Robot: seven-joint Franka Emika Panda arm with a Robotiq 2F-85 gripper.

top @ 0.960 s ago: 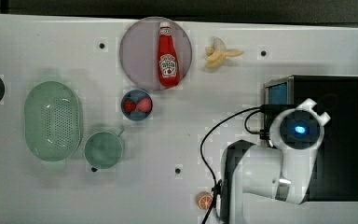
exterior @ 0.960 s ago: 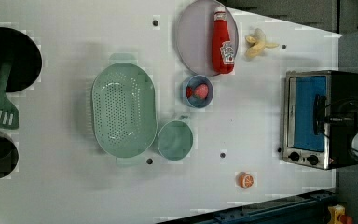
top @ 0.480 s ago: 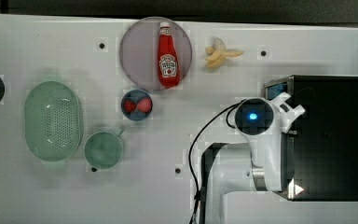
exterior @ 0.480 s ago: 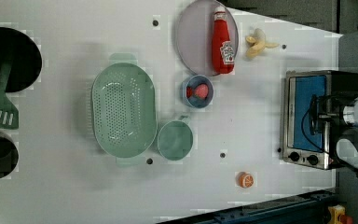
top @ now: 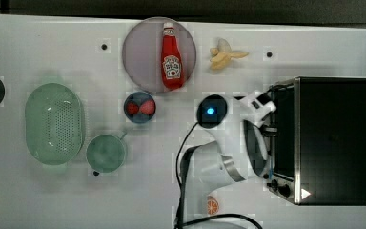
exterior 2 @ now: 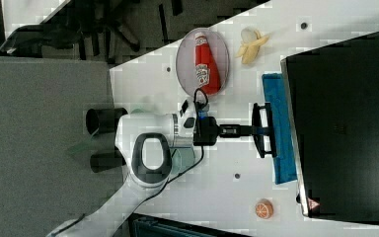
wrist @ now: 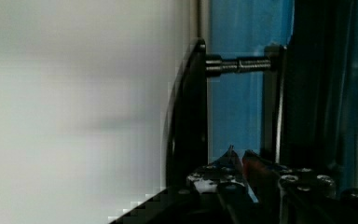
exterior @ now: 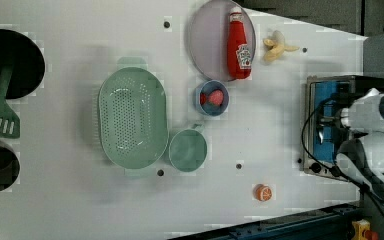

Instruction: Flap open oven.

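Black on top and silver at the front frame, the oven (top: 331, 140) sits at the top view's right end of the white table (top: 76, 200), with its blue-tinted glass door (exterior 2: 278, 129) facing the middle of the table. You can see its dark bar handle (exterior 2: 259, 130) standing off the glass on posts, and the knobs (top: 282, 187) at the front's lower corner in the top view. In the right view the door looks close to shut.

Your gripper (exterior 2: 257, 130) reaches straight out to the bar handle in the right view and meets it about mid-length. In the wrist view the fingertips (wrist: 235, 161) sit close together right beside the bar, with the blue glass behind them. Whether they are clamped on the bar or merely against it, you cannot tell.

Just beyond the oven in the top view, a peeled banana (top: 225, 55) lies near its upper corner, and a ketchup bottle (top: 172, 57) rests on a round plate (top: 140, 57). Well apart towards the top view's left are a small bowl (top: 139, 108) with red fruit, a green cup (top: 105, 152) and a green colander (top: 54, 123). An orange slice (top: 212, 205) lies near the arm's base, in front of the oven's knob end.
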